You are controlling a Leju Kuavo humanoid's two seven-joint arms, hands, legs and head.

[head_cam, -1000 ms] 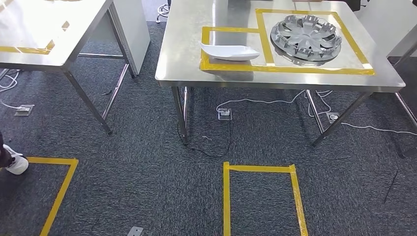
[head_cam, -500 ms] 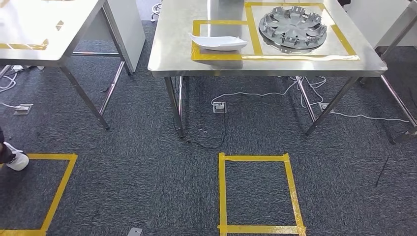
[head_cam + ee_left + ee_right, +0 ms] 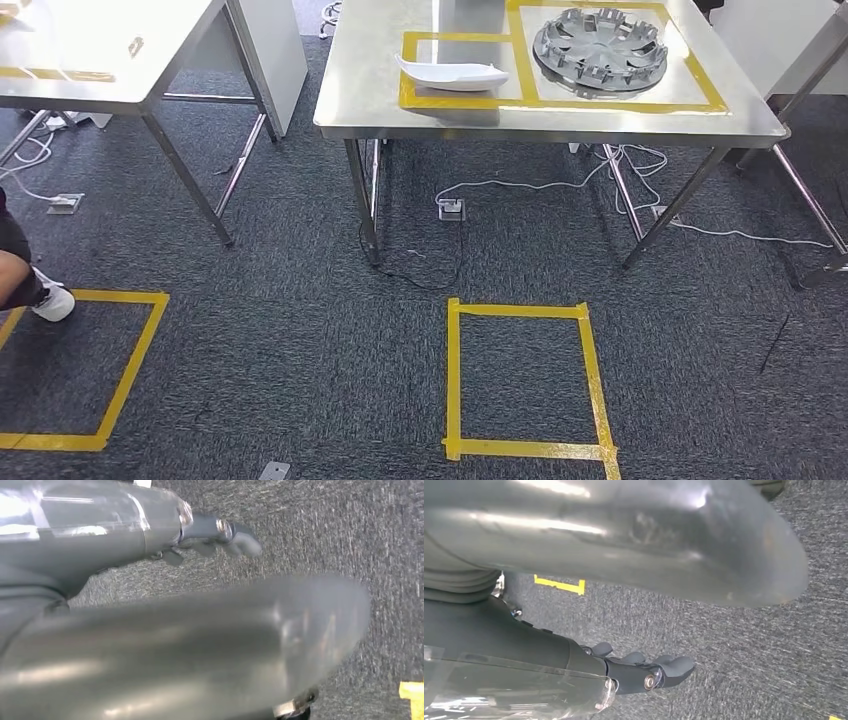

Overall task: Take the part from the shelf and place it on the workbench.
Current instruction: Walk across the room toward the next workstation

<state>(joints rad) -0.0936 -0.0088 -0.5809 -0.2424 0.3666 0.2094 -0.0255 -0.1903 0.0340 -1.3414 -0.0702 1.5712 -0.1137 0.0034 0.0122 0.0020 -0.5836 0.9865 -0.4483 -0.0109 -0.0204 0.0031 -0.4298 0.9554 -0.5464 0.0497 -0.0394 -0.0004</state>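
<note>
Both hands hang over grey carpet: the left hand [image 3: 220, 535] and right hand [image 3: 644, 672] each hold nothing, fingers loosely apart. Farther off, the white part [image 3: 452, 74] lies on the steel surface [image 3: 370, 90] inside a taped box toward its near left corner, beside a grey wheel cover [image 3: 600, 50].
</note>
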